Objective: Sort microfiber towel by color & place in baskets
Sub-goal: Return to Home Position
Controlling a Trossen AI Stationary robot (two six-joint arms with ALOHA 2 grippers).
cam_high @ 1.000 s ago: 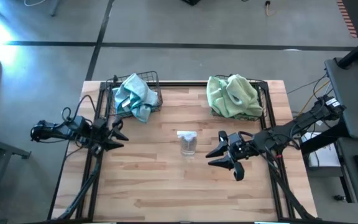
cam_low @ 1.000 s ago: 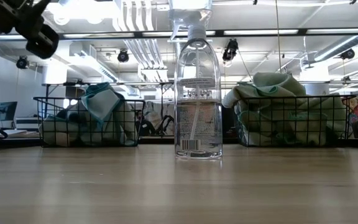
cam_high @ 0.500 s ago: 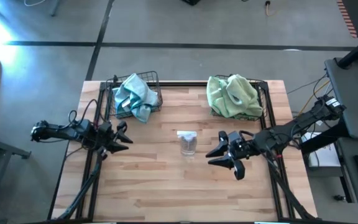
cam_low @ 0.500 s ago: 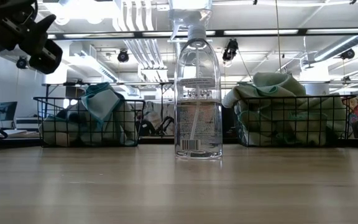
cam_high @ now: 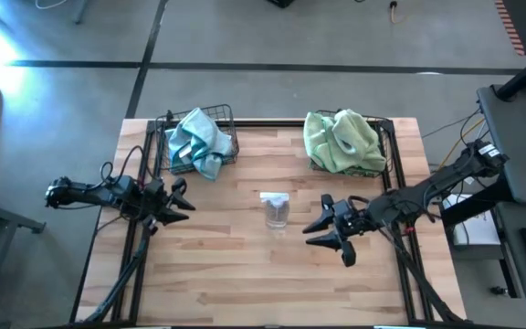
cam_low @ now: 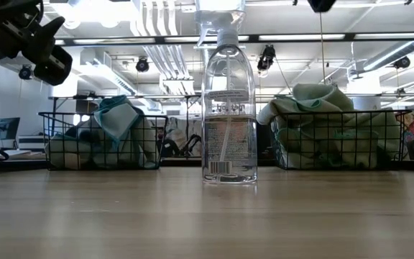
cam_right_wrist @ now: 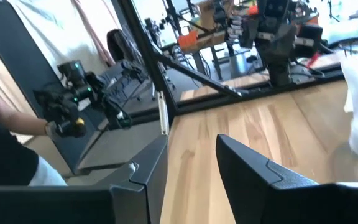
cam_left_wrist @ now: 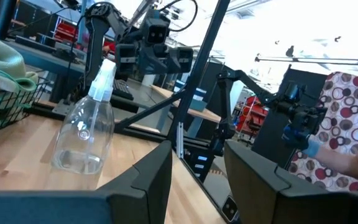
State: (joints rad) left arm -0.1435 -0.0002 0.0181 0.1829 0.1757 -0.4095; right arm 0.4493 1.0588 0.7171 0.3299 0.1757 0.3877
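My left end effector point(cam_high: 181, 198) hovers over the left edge of the bench point(cam_high: 245, 274), fingers partly open with nothing between them, as my left wrist view confirms. Getting this arm home should be simple. I would draw it straight back along the line it already lies on, away from the left basket point(cam_high: 165, 122) behind it, and let the fingers hang as they are, since nothing needs gripping.

The blue towels point(cam_high: 199, 142) are heaped in that left basket, one fold drooping over its near rim. I judge that fold the thing most likely to snag, so I would not swing past it.

In the middle of the bench stands a clear spray bottle point(cam_high: 276, 210), upright and alone. It is tall and narrow, so I expect it would tip at a light knock.

My right end effector point(cam_high: 318, 230) is just beside that bottle, also partly open and empty. This is the arm that needs care. I would lift first, then pull back toward my right side, never sweeping across toward the bottle.

Behind it, the green towels point(cam_high: 341, 139) fill the right basket point(cam_high: 389, 137), mounded above the wire. No towel lies loose on the bench, so I judge the sorting done and only the retreat left.
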